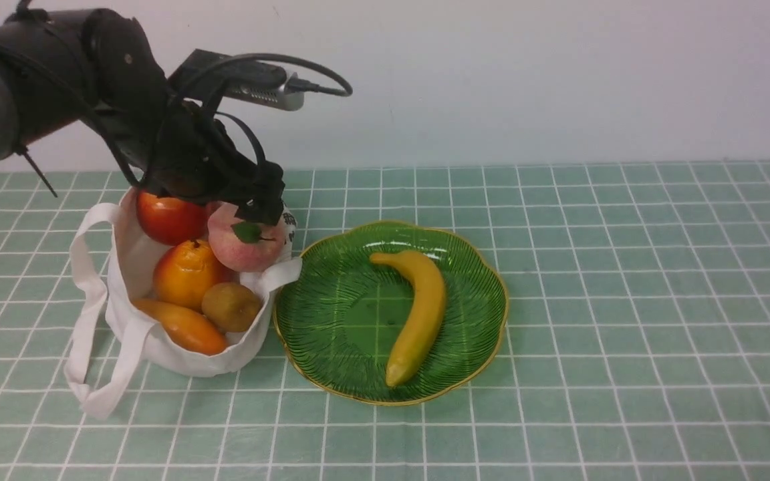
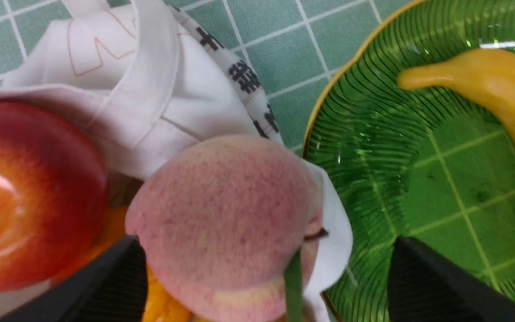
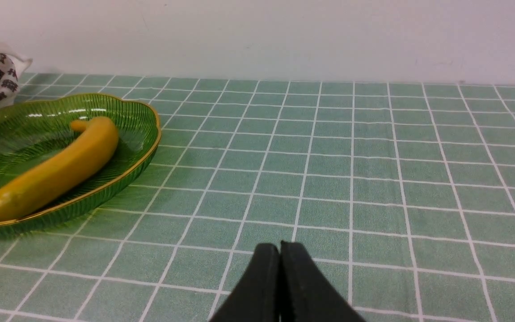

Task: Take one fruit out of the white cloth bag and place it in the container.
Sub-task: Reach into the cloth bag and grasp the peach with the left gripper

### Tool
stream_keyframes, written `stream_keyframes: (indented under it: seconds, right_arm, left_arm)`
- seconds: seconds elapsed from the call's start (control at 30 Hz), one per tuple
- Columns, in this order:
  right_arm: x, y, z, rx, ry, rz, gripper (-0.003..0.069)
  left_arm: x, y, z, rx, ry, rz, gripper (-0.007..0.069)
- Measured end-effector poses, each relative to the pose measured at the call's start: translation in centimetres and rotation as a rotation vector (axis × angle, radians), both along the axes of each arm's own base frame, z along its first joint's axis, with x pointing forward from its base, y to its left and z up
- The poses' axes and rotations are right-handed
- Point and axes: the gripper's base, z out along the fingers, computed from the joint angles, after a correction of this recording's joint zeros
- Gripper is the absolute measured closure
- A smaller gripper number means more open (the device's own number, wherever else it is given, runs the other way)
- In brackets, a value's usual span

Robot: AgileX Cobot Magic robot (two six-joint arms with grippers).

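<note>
Right now my left gripper (image 1: pixel 265 207) hangs over the round fuzzy pink peach with the green leaf (image 1: pixel 246 246), jaws apart and straddling it; whether either finger touches the skin I cannot tell. The peach sits on top of the pile at the mouth of the small white cloth bag with dark print (image 1: pixel 178 357), on the side nearest the wide green glass plate with the gold scalloped rim (image 1: pixel 331 321); I judge that makes it the easiest piece to lift, being uppermost. The bag's edge meets the plate's rim, so the carry should be short. My right gripper (image 3: pixel 280 268) has its fingers pressed together, holding nothing, above the green tiled worktop (image 1: pixel 625 334), well clear of the job.

Count: 1 bag with 5 pieces showing, namely 1 peach, 1 shiny red apple (image 1: pixel 168 217), 1 orange pear-like fruit (image 1: pixel 186 272), 1 brown kiwi-like fruit (image 1: pixel 231 306), 1 long orange piece (image 1: pixel 184 327); 1 plate holding 1 yellow banana (image 1: pixel 418 314).
</note>
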Motion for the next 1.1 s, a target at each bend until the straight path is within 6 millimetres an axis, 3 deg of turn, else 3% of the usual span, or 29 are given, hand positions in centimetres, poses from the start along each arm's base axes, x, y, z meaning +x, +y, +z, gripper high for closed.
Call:
stream_keyframes:
  seconds: [0.27, 0.5, 0.73, 1.1]
  right_arm:
    - [0.0, 0.0, 0.0, 0.0, 0.0, 0.0, 0.0674]
    - [0.0, 0.0, 0.0, 0.0, 0.0, 0.0, 0.0674]
    - [0.0, 0.0, 0.0, 0.0, 0.0, 0.0, 0.0674]
    - [0.0, 0.0, 0.0, 0.0, 0.0, 0.0, 0.0674]
  left_arm:
    - [1.2, -0.2, -2.4, 0.004, 0.008, 0.011, -0.006]
    - [1.8, -0.2, -2.9, 0.005, -0.019, 0.014, -0.0037]
    - [2.3, -0.2, -4.1, 0.032, -0.018, 0.006, 0.0072]
    - [2.4, -0.1, -4.4, 0.054, -0.021, -0.002, 0.0086]
